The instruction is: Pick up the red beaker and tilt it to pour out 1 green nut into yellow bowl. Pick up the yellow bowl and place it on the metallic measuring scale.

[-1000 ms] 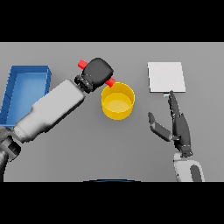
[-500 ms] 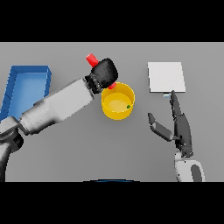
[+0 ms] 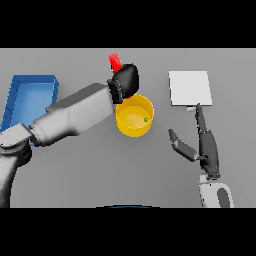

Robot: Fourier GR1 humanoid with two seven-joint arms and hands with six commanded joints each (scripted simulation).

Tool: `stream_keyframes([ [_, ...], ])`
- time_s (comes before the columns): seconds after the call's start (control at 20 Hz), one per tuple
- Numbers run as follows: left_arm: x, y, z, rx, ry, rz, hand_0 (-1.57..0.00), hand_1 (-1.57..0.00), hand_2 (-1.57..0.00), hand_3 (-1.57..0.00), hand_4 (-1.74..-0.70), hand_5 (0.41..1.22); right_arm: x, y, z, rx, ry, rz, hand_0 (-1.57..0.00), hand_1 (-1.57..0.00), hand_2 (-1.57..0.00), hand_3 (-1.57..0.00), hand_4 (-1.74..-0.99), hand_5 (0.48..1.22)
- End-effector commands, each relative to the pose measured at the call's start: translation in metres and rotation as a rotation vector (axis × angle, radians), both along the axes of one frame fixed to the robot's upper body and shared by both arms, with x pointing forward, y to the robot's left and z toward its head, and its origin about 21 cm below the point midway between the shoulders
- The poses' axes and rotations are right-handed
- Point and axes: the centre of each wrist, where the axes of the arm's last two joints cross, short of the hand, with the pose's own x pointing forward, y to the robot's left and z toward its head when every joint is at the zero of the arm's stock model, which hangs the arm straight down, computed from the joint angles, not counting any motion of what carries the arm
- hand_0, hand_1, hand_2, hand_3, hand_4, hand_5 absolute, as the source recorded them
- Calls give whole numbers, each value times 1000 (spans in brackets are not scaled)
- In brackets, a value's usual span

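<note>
I'm holding the beaker [image 3: 115, 62] in my curled left hand [image 3: 126, 80] over the bowl [image 3: 134, 116], one nut [image 3: 145, 119] inside. Staying tilted risks spilling more. My right hand [image 3: 205, 145] is waiting, fingers straight.

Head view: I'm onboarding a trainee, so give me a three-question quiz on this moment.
1. True or false: a green nut lies inside the yellow bowl.
2. Which hand holds the red beaker? A) left hand B) right hand
3. Fill in: the metallic measuring scale lies to the bowl's ____ in this view.

Key: 1 true. 2 A; the right hand waits with straight fingers near the scale. 3 right.
</note>
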Motion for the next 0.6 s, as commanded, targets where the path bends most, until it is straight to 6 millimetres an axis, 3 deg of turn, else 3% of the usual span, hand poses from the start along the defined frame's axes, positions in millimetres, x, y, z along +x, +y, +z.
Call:
stream_keyframes([
  [0.0, 1, -1, 1, 24, -9, -11, -1571, -1571, -1571, -1570, -1735, 1221, 0, 2, 0, 4, -13, 9, 1, 1, 1, 1, -1206, 591],
  [0.2, 6, -2, 15, 84, -35, -59, -1571, -1571, -1571, -1570, -1733, 1221, 0, 3, 0, -18, -9, 4, 1, 1, 1, 1, -1207, 594],
  [0.35, 16, -1, 49, 34, -81, -46, -1571, -1571, -1571, -1571, -1729, 1221, -1, 5, -1, -14, -10, 9, 1, 1, 1, 1, -1209, 592],
  [0.4, 22, -2, 66, 8, -111, -43, -1571, -1571, -1571, -1494, -1727, 1221, -1, 7, 1, -18, -18, 9, 1, 1, 1, 1, -1203, 592],
  [0.45, 27, 2, 84, -12, -135, -27, -1571, -1571, -1399, -1509, -1676, 1221, 1, 7, 2, -16, -21, 7, 1, 1, 1, 1, -1201, 592],
  [0.55, 36, 9, 116, -85, -169, 3, -1571, -1571, -1461, -1041, -1699, 1221, 4, 8, 2, -6, -19, 8, 1, 1, 1, 1, -1186, 596],
])
